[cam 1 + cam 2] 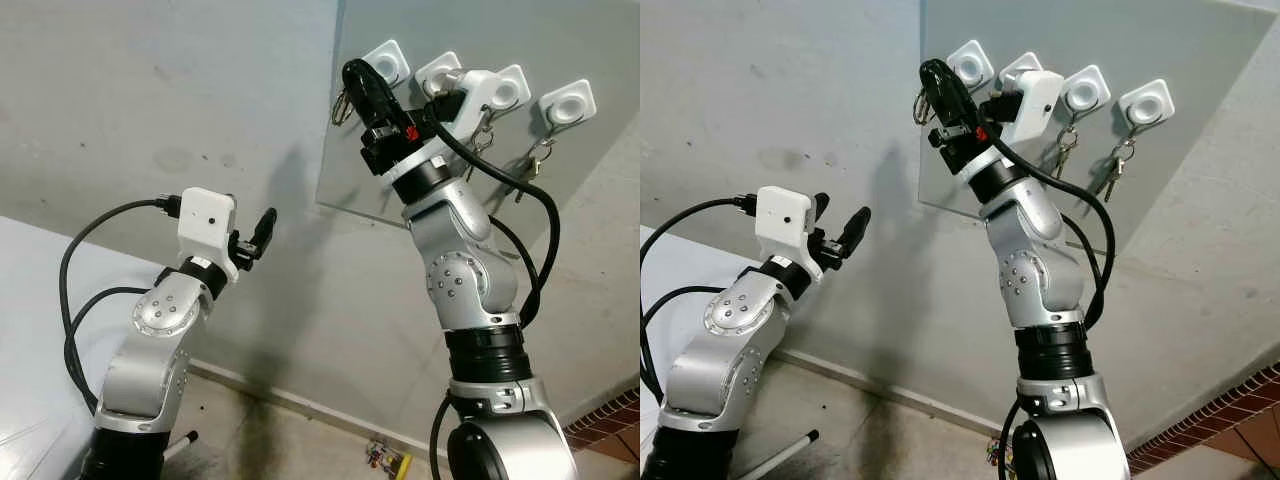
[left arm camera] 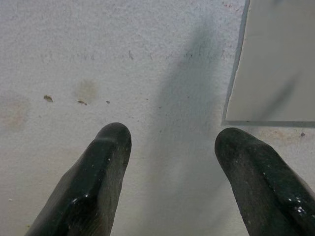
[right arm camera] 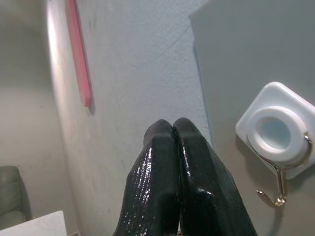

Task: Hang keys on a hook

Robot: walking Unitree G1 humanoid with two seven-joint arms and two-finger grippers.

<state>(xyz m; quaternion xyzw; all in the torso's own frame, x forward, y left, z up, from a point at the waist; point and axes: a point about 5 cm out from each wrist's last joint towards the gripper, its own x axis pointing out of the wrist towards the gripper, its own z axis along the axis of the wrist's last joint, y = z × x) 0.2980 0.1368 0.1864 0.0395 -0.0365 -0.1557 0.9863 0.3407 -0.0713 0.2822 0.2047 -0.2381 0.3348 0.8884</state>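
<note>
A grey panel (image 1: 400, 180) on the wall carries a row of white hooks. Key bunches (image 1: 483, 135) (image 1: 535, 155) hang from the two right-hand hooks. My right gripper (image 1: 352, 70) is raised beside the leftmost hook (image 1: 387, 62), shut, with a metal key ring (image 1: 342, 105) dangling at its fingers. In the right wrist view the shut fingertips (image 3: 172, 125) sit beside that white hook (image 3: 275, 130), whose brass hook (image 3: 278, 191) is bare. My left gripper (image 1: 840, 215) is held lower at the left, open, facing the bare wall; nothing lies between its fingers (image 2: 106, 162).
A white surface (image 1: 20, 300) runs along the left. On the floor by the wall lie a white rod (image 1: 180, 445) and a small colourful object (image 1: 385, 458). Brick flooring (image 1: 610, 415) shows at the lower right. A pink strip (image 3: 78, 54) is on the wall.
</note>
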